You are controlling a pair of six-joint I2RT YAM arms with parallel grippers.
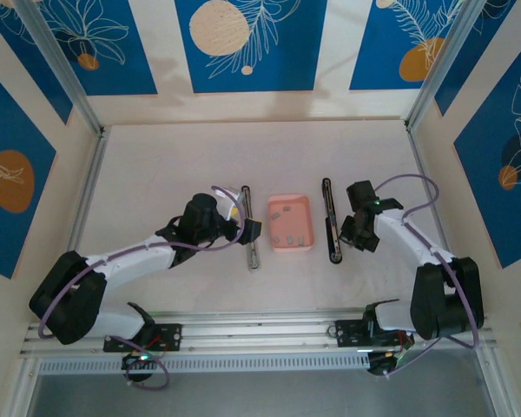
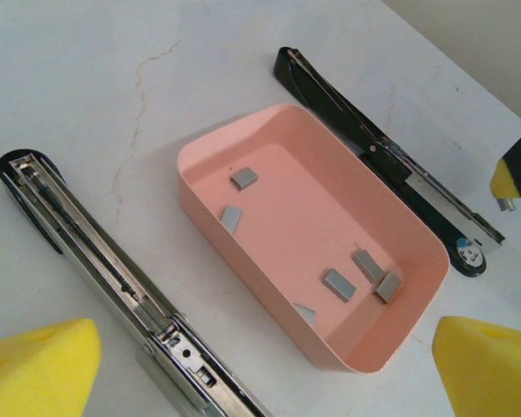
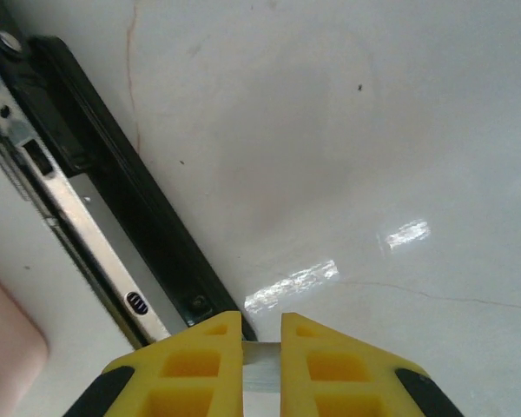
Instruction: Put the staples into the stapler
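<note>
A shallow pink rectangular tray [image 1: 292, 249] is set at the middle of the white table [image 1: 156, 174]. Several tiny dark grey rectangular staple strips [image 2: 339, 284] are scattered over its floor. Two staplers lie on the table, well apart. One, a silver-grey metal rail [image 1: 253, 254], lies just left of the tray, and the other, a narrow black bar [image 1: 328, 204], lies just right of it. The left pincer [image 1: 250, 229] is held over the rail, and its yellow fingertips [image 2: 39, 365] are spread wide, released. The right pincer [image 3: 260, 326] is closing around a thin pale grey strip [image 3: 260, 356] just beside the near end of the black bar.
</note>
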